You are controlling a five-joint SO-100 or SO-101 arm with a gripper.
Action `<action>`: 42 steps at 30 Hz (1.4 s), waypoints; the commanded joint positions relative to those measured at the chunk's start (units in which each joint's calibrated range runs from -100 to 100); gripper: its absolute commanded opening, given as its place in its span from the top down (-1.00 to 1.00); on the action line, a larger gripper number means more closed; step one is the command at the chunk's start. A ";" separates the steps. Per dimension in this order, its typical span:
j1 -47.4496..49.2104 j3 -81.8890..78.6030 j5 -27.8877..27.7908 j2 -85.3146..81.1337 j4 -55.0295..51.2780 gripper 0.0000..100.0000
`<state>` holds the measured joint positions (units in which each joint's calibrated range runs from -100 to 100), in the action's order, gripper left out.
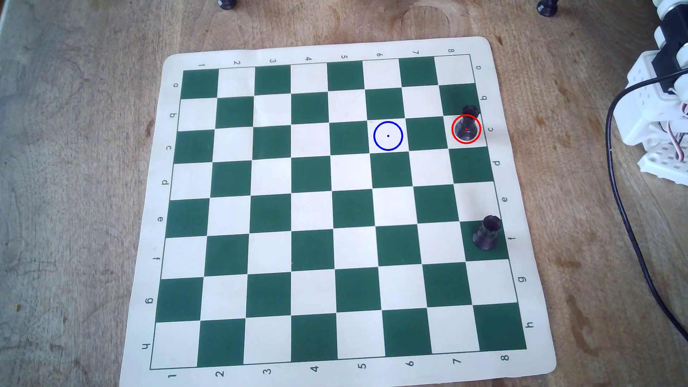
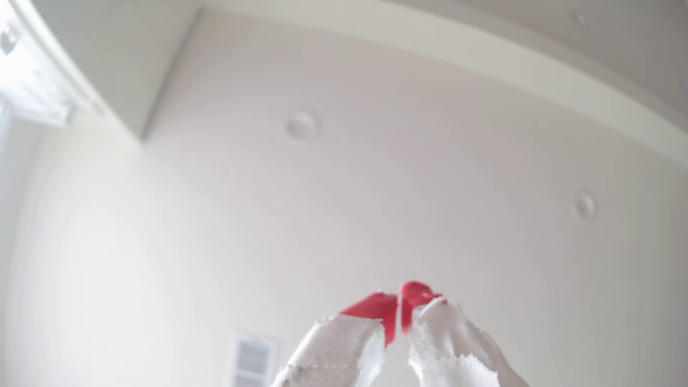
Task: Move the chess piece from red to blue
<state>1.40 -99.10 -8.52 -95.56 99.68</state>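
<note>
The chess piece, small and black, stands inside red, a thin circle on a white square at the right edge of the green-and-white board. Blue, a thin circle with a dark centre dot, marks a bare white square two squares to the left. In the wrist view my gripper points up at a white ceiling. Its red fingertips on white cloth-wrapped fingers touch, shut on nothing. The overhead view shows only the white arm body, off the board to the right.
A near-identical black piece stands on a green square lower on the board's right column. Two dark pieces sit at the top edge on the wooden table. A black cable runs along the right of the board.
</note>
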 commanded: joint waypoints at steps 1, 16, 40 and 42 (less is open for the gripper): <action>-0.42 -0.90 -0.15 -0.20 0.07 1.00; -0.42 -0.90 -0.15 -0.20 0.07 1.00; 8.10 -0.90 -1.90 -0.20 -17.45 0.48; 8.18 -0.90 -2.54 -0.20 -23.27 0.40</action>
<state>9.00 -99.10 -9.69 -95.56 89.48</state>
